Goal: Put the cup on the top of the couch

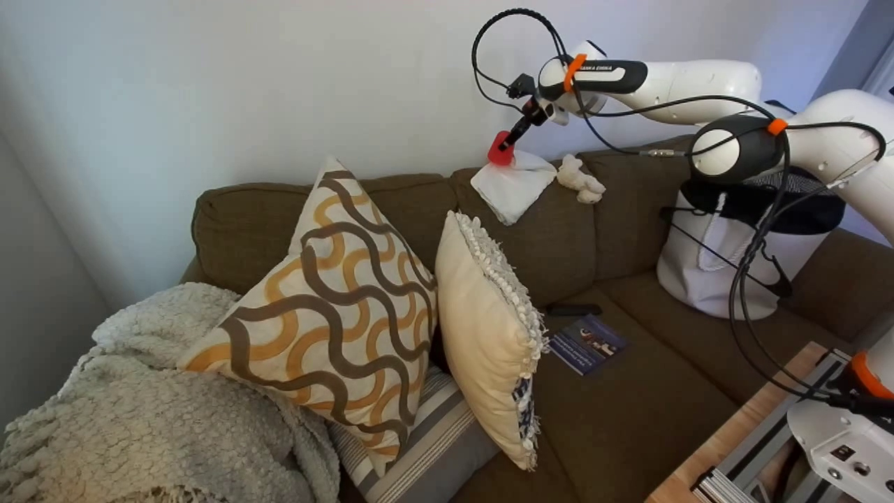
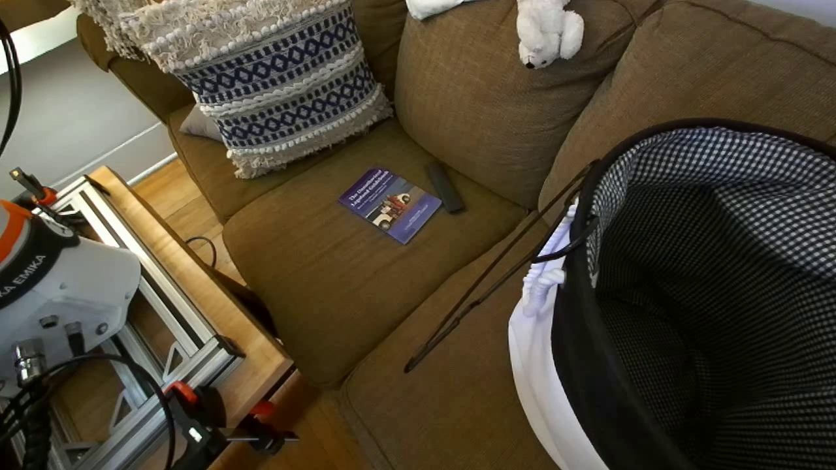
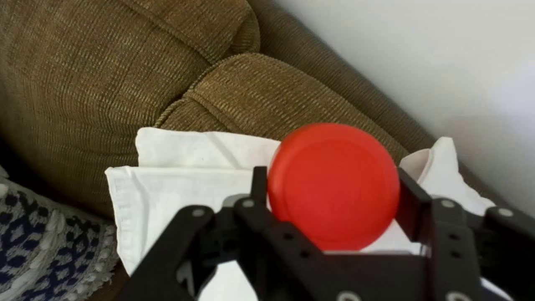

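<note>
The red cup (image 1: 497, 154) is at the top of the couch back, just over the white cloth, in an exterior view. In the wrist view the cup (image 3: 334, 184) shows its round flat face, with a black finger against each side. My gripper (image 1: 510, 141) is shut on the cup, also in the wrist view (image 3: 331, 186). The brown couch (image 1: 412, 185) has its top edge along the wall. The white cloth (image 1: 513, 192) drapes over the back cushion beneath the cup. I cannot tell whether the cup touches the cloth. The cup and gripper are out of view in an exterior view.
A white teddy bear (image 1: 580, 179) lies beside the cloth. The wall (image 3: 459, 75) stands close behind the couch top. Patterned pillows (image 1: 335, 300), a book (image 2: 390, 203), a dark remote (image 2: 445, 187) and a large basket (image 2: 555, 365) with a hanger are on the seats.
</note>
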Motion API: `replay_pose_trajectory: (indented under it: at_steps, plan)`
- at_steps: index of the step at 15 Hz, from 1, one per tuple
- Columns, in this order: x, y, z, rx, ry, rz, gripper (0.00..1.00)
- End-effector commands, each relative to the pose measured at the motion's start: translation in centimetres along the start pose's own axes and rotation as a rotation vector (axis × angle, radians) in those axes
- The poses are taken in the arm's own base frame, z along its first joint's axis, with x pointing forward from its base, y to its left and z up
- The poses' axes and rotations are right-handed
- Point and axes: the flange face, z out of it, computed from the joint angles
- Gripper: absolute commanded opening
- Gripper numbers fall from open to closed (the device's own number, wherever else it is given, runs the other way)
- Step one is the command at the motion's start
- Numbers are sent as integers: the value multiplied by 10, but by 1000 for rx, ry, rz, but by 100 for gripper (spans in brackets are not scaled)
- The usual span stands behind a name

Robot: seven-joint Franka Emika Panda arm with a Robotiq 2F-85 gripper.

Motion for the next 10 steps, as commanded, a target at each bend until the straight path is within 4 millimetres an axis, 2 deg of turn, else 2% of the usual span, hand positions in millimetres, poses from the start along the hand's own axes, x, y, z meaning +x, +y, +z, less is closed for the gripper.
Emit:
replay_pose_trajectory:
  at_steps: [1, 2, 3, 4, 5, 10]
  plan:
    - [14, -4, 16, 1, -7, 53, 46]
    - [16, -4, 19, 6, -1, 49, 50]
    - [18, -5, 20, 8, 5, 52, 92]
    - [20, -5, 22, 11, 10, 52, 94]
    - [21, -5, 23, 9, 13, 54, 99]
    - [13, -5, 14, 16, 5, 33, 100]
